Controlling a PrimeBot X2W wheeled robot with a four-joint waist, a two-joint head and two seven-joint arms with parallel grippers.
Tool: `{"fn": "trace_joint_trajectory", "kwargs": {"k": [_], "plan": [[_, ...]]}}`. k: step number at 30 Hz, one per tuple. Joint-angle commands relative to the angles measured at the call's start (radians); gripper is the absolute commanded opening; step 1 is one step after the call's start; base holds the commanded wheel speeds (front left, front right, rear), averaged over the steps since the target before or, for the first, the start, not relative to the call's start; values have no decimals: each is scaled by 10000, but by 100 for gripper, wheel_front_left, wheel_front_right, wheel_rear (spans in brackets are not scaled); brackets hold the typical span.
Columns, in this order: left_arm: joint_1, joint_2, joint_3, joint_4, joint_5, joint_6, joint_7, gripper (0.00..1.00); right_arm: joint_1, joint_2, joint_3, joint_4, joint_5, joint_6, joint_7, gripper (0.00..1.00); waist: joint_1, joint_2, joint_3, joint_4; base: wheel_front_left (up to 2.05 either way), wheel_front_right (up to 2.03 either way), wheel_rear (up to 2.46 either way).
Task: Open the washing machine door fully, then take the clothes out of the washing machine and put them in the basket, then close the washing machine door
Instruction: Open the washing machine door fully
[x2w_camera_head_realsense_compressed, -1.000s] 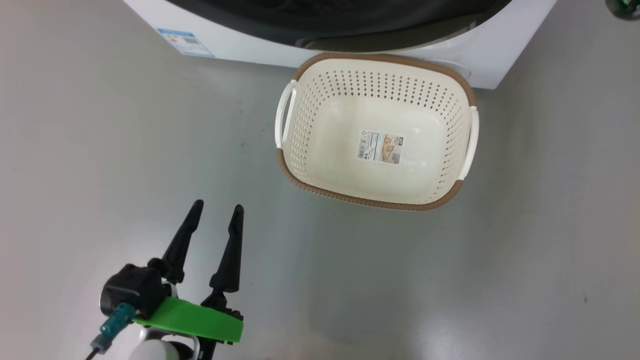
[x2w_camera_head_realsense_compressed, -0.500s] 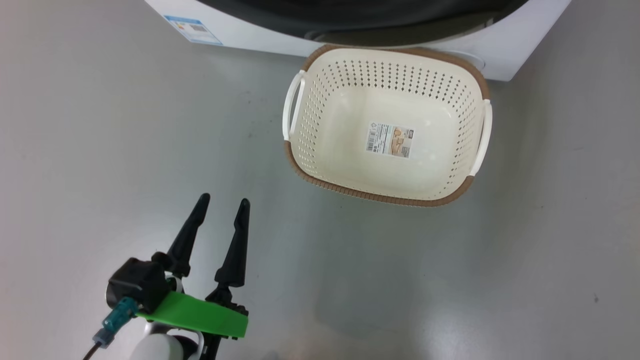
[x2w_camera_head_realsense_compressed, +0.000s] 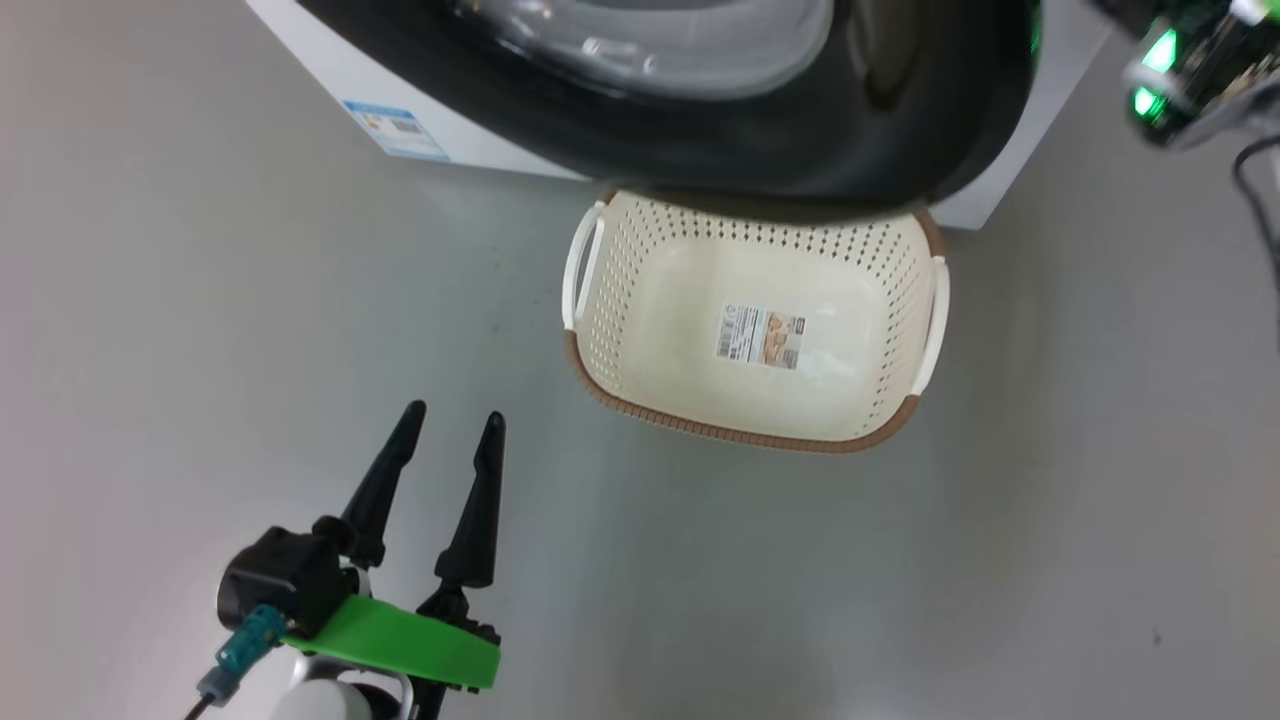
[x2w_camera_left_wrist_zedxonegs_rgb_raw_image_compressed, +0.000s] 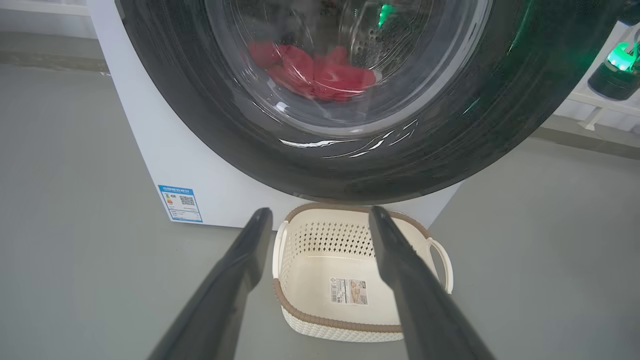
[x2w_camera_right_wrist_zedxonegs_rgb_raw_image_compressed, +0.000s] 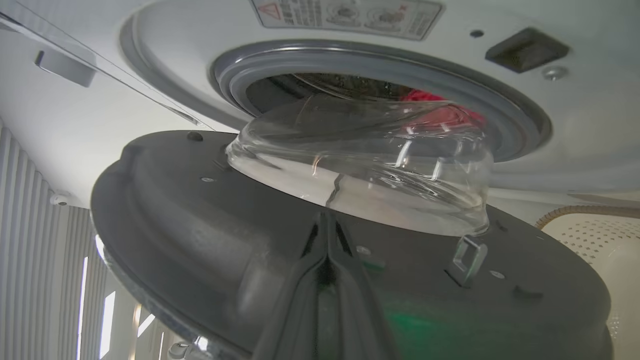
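Note:
The washing machine door (x2w_camera_head_realsense_compressed: 800, 150), with its black rim and glass bowl, stands part-way open from the white washing machine (x2w_camera_head_realsense_compressed: 330, 60) and overhangs the far rim of the basket (x2w_camera_head_realsense_compressed: 720, 430). My right gripper (x2w_camera_right_wrist_zedxonegs_rgb_raw_image_compressed: 327, 215) is shut, its tips against the door's inner face (x2w_camera_right_wrist_zedxonegs_rgb_raw_image_compressed: 200, 210) at the foot of the glass bowl. Red clothes (x2w_camera_left_wrist_zedxonegs_rgb_raw_image_compressed: 310, 70) lie in the drum, seen through the glass, and a red patch of them (x2w_camera_right_wrist_zedxonegs_rgb_raw_image_compressed: 435, 112) shows past the grey gasket. My left gripper (x2w_camera_head_realsense_compressed: 454, 413) hangs open over the floor, left of the basket (x2w_camera_left_wrist_zedxonegs_rgb_raw_image_compressed: 320, 320), holding nothing.
The cream basket stands on the grey floor (x2w_camera_head_realsense_compressed: 200, 300) directly under the door, with nothing in it but a label sticker (x2w_camera_head_realsense_compressed: 760, 337). My right arm's wrist, with its green light (x2w_camera_head_realsense_compressed: 1160, 60), is at the top right beside the machine. A blue label (x2w_camera_left_wrist_zedxonegs_rgb_raw_image_compressed: 181, 203) marks the machine's lower front.
The head camera has shifted. The door has swung outward and now covers the basket's far rim, its glass window showing. The left gripper stays open in much the same place.

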Motion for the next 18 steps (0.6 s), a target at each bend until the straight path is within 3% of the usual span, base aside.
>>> {"fn": "trace_joint_trajectory", "kwargs": {"k": [1,18], "plan": [[210,187,265,-186,118,-57,-122,100,401,266,88,-371,-86,8,154,0,0,0,-290,-90,0,0,0],[855,187,245,-193,281,-43,-122,100,2415,791,452,-1488,-334,8,897,0,0,0,-1353,-262,0,0,0]]}}
